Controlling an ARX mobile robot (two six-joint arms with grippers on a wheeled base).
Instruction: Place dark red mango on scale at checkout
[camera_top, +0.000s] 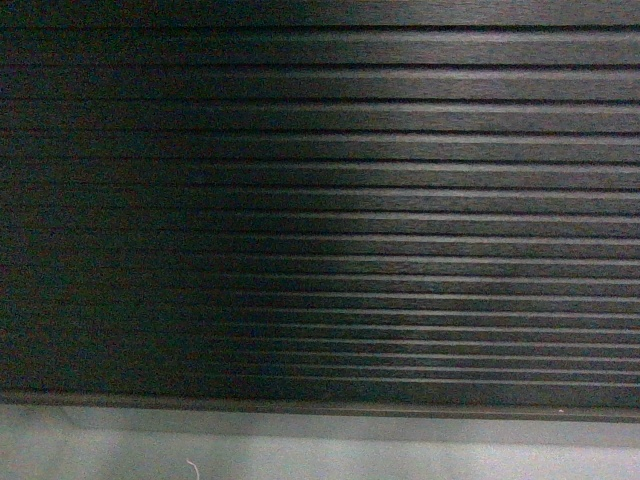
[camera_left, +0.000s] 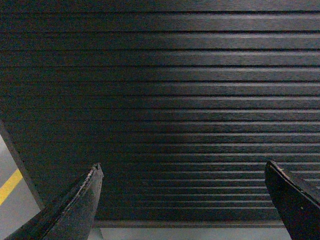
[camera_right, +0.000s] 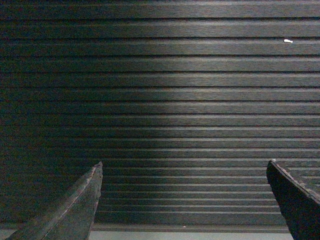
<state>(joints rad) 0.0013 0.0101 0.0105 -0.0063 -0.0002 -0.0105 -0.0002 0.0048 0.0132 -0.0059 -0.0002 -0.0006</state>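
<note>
The dark slatted front of the checkout (camera_top: 330, 200) fills the head view, and it also fills the left wrist view (camera_left: 170, 100) and the right wrist view (camera_right: 170, 100). The dark red mango and the scale are out of view. My left gripper (camera_left: 182, 167) is open, its two dark fingers spread wide with nothing between them, pointing at the slats. My right gripper (camera_right: 184, 166) is open the same way, empty, facing the slatted panel. Neither gripper shows in the head view.
A strip of grey floor (camera_top: 300, 450) runs below the counter's base. The counter's left corner and a yellow floor line (camera_left: 9, 186) show at the left of the left wrist view. A small white speck (camera_right: 288, 41) sits on an upper slat.
</note>
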